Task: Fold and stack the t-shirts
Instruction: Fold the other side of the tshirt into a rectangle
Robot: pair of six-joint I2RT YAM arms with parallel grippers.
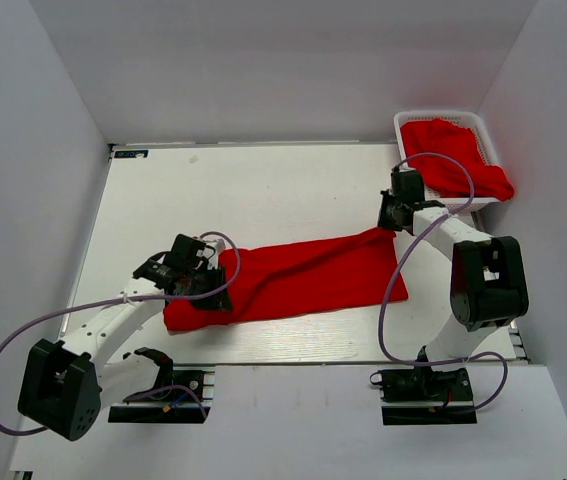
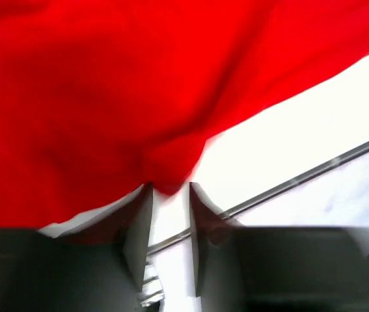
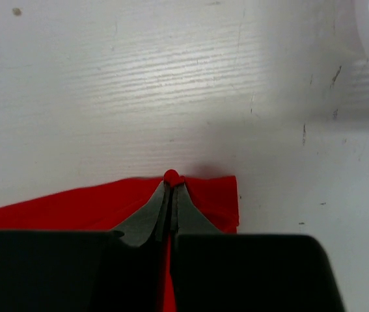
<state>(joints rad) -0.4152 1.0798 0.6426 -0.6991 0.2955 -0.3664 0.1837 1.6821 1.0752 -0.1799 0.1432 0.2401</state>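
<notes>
Red t-shirt (image 1: 303, 275) spread in a long band across table (image 1: 263, 190), right gripper (image 3: 172, 179) clenched on its far right corner, left gripper (image 2: 170, 188) parted at its left end, fabric fold at tips, 2nd t-shirt (image 1: 458, 165) heaped in white basket (image 1: 433, 118)

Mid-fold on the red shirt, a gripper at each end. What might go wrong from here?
1. The left gripper has its jaws parted with a bunch of the t-shirt at the tips; pulling away may snag it and drag the fold open.
2. The right gripper is pinched shut on the opposite corner; moving before release would likely skew the cloth.
3. A red shirt hangs over the basket rim near that gripper; a swing might hook it.
</notes>
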